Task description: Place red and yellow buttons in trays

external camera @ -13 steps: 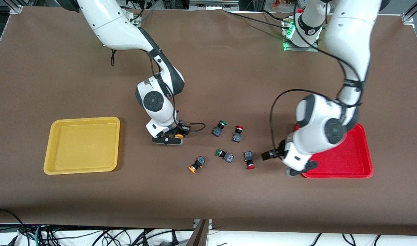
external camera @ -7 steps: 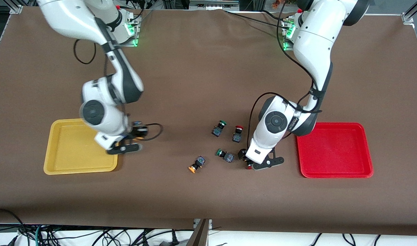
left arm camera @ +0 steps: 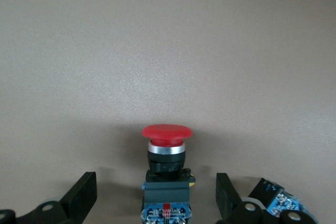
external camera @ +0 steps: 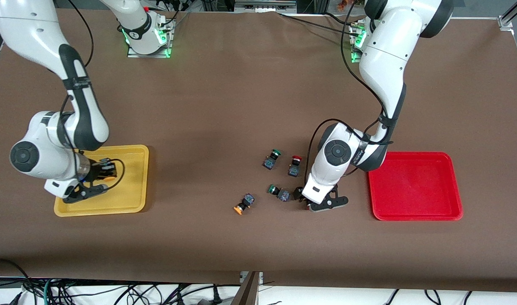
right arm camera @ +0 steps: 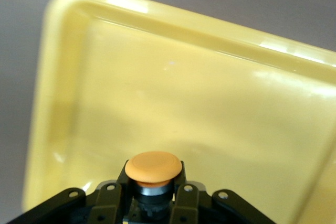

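My right gripper (external camera: 98,178) is shut on a yellow button (right arm camera: 154,167) and holds it over the yellow tray (external camera: 133,186), which fills the right wrist view (right arm camera: 184,93). My left gripper (external camera: 311,201) is open and low at the table, with one finger (left arm camera: 81,195) on each side of a red button (left arm camera: 167,171) that lies on the table between them; the arm hides this button in the front view. A second red button (external camera: 295,165) and a second yellow button (external camera: 243,203) lie on the table. The red tray (external camera: 415,214) holds nothing.
Two green-capped switches (external camera: 272,158) (external camera: 278,192) lie among the buttons, one close beside my left gripper; its body shows in the left wrist view (left arm camera: 275,203). The brown table (external camera: 250,93) is bare toward the arm bases.
My right arm carried the yellow button from mid-table to over the yellow tray. My left arm swung from the red tray and came down around the red button.
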You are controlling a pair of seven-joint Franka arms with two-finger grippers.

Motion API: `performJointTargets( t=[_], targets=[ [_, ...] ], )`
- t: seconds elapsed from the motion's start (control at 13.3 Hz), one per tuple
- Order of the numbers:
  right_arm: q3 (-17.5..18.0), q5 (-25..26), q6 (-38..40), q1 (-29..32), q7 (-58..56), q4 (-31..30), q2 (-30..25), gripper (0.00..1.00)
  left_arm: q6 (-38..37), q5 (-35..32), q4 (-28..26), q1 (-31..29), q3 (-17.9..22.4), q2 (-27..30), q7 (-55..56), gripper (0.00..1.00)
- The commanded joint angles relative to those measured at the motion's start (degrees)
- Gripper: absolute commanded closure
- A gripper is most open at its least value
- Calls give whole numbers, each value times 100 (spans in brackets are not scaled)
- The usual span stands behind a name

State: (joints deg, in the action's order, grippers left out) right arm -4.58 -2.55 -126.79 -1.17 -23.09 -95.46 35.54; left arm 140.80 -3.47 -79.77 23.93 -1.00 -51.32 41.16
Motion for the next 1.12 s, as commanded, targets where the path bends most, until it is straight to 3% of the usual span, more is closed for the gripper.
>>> performJointTargets(
  t=[0.0, 0.07, 0.22, 0.3, 0.45, 0.6, 0.82, 1.05],
  targets=[
    [124, -245, -355, 82, -65, 45, 295, 37, 36, -93, 94, 94, 65, -133, 103, 42],
    [141, -577, -303, 39, -38, 71, 278, 20, 36, -102, 76, 94, 65, -124, 95, 57],
    [177, -818, 55, -259, 258, 263, 130, 8, 36, -119, 59, 94, 65, -124, 94, 82],
    [177, -783, 380, -348, 626, 500, 111, 8, 36, -128, 58, 94, 65, -124, 86, 86],
    [186, -782, 1004, -672, 1355, 1062, 111, 7, -8, -163, 67, 51, 73, -63, 42, 88],
    [186, -782, 1017, -1233, 2548, 1380, 234, 2, -567, -172, 102, -116, 82, 287, -37, 88],
    [212, -844, 238, -1998, 4359, 1845, 725, 1, -1657, -163, 120, -502, 73, 797, -632, 88],
    [343, -914, -746, -2597, 5846, 2477, 1479, 1, -2668, -93, 77, -1090, 65, 1114, -1923, 84]
  ],
)
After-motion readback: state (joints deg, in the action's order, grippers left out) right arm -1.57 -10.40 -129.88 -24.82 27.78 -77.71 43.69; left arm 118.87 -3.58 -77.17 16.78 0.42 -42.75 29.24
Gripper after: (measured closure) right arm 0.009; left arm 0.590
